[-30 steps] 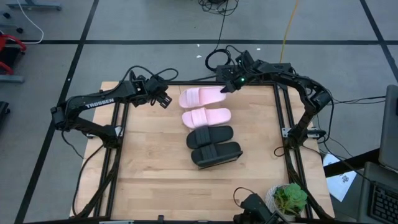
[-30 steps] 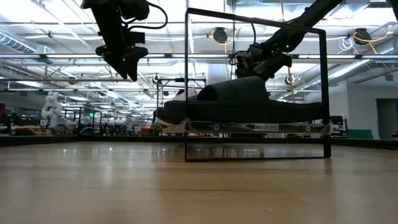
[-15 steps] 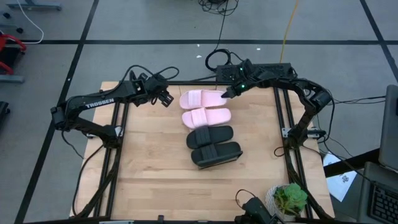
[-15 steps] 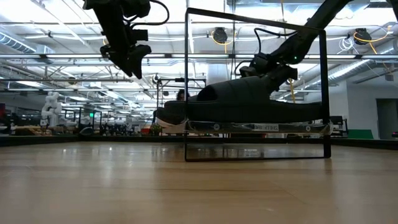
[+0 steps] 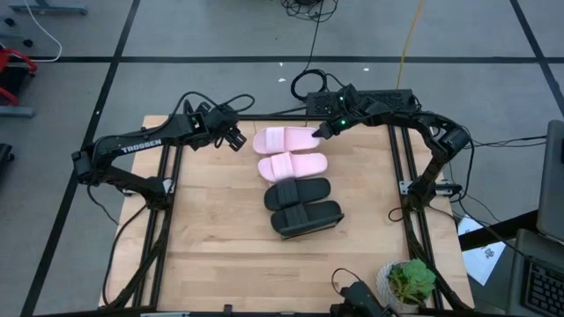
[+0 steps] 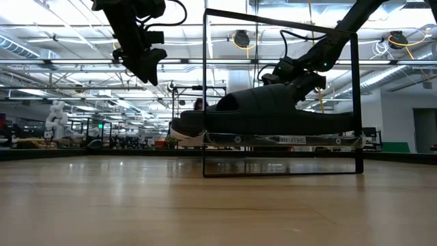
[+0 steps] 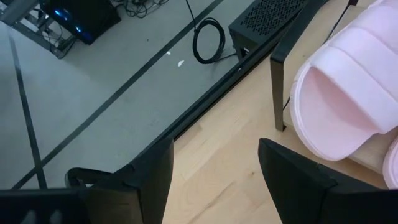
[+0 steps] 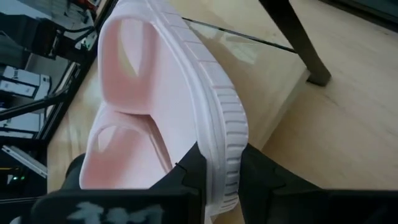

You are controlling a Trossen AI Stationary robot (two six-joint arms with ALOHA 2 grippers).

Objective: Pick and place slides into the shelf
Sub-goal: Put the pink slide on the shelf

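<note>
- High view: the far pink slide (image 5: 284, 138) lies near the table's far edge, at the end of a row with the second pink slide (image 5: 293, 164) and two black slides (image 5: 300, 204).
- The right gripper (image 5: 321, 132) clamps that slide's rim; in the right wrist view its fingers (image 8: 193, 167) pinch the sole's edge.
- The left gripper (image 5: 234, 138) hangs just beside the slide's other end, fingers (image 7: 153, 174) spread apart.
- Low view: the shelf (image 6: 281, 139) frame and nearest black slide hide the pink pair.
</note>
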